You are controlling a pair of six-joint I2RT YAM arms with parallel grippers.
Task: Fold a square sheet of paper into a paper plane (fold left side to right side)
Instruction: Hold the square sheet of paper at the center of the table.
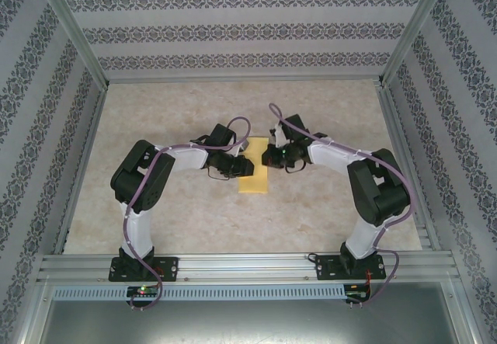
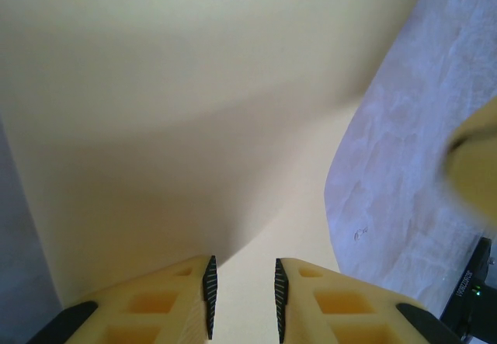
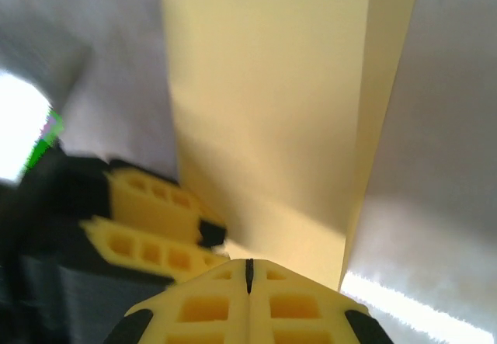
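Square sheet of paper [image 1: 255, 177] at centre of table [image 1: 334, 111], between grippers, doubled left-over-right into narrow rectangle. Left gripper [image 2: 245, 282] jaws slightly apart over paper. Right gripper [image 3: 249, 268] jaws together at paper edge. Judged remaining: crease flattening, nose and wing folds.

Your top external camera sits high behind the arm bases [image 1: 144, 266], looking down and forward over the whole desk [image 1: 194, 220] to the far wall [image 1: 248, 33]. Your wrist cameras look out past the left gripper [image 2: 242, 290] and the right gripper [image 3: 249, 270], both very close in. All three views share the square sheet of paper [image 1: 255, 175] at mid-desk.
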